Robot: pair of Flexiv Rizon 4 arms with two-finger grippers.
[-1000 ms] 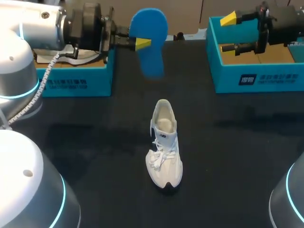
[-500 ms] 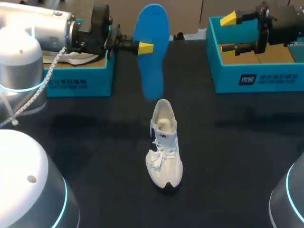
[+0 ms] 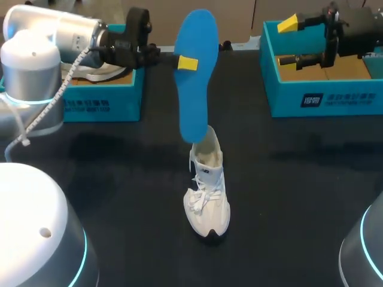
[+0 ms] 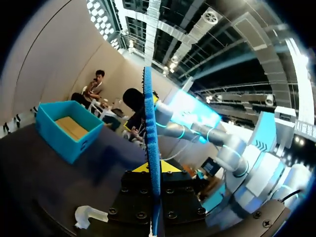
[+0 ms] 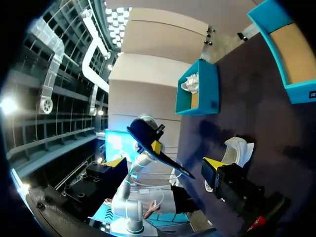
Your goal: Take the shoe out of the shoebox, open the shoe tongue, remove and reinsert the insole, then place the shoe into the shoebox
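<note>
Counter (image 3: 119, 179): black, with two teal boxes at the far side.

Left arm (image 3: 66, 30): comes in from the left, reaching level across the left box (image 3: 102, 98) toward the middle. Left jaws clamped on the insole (image 3: 192, 95), one yellow tip showing flat against its face about a third of the way down. In the left wrist view the insole is edge-on, rising straight out from between the fingers.

Insole: blue, held upright in the air with its broad end up, leaning slightly. Its lower end hangs at the shoe's heel opening. In the head view it overlaps the heel collar, and I cannot tell whether it touches.

Shoe (image 3: 207, 188): white, standing on its sole mid-counter, nearer than both boxes and between them. Heel points toward the far side, toe toward the near edge. Laces loose, mouth gaping.

Left box: something white (image 3: 99, 73) lies inside, partly hidden by the arm.

Right box (image 3: 323, 98): open top, brown floor showing.

Right arm (image 3: 359, 30): enters at the far right corner. Right jaws hang over the right box, fingers well apart with nothing between them. The right wrist view shows both yellow tips wide apart, with the shoe and the held insole out ahead.
</note>
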